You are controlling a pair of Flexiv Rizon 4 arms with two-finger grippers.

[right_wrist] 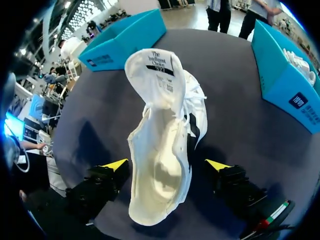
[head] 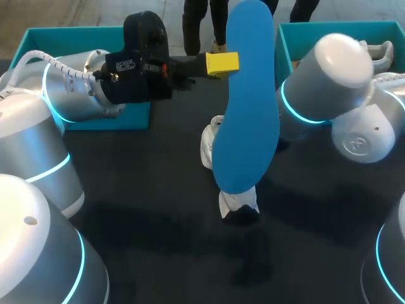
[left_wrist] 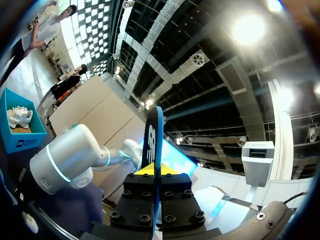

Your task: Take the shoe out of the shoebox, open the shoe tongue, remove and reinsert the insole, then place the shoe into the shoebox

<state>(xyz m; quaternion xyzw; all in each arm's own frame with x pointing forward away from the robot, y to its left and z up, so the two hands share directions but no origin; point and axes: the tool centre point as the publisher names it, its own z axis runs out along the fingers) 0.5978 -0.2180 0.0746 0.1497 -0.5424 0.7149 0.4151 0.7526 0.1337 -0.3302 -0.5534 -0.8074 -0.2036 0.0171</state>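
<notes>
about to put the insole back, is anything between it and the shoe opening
Nothing lies in the opening of the shoe; the tongue is folded back. But the right gripper hangs open directly over it, a finger at each side, so it may crowd the insole held up in the left gripper.

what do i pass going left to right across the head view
teal shoebox → left gripper → blue insole → right arm. The white shoe is partly hidden by the insole, so it is left out.
</notes>
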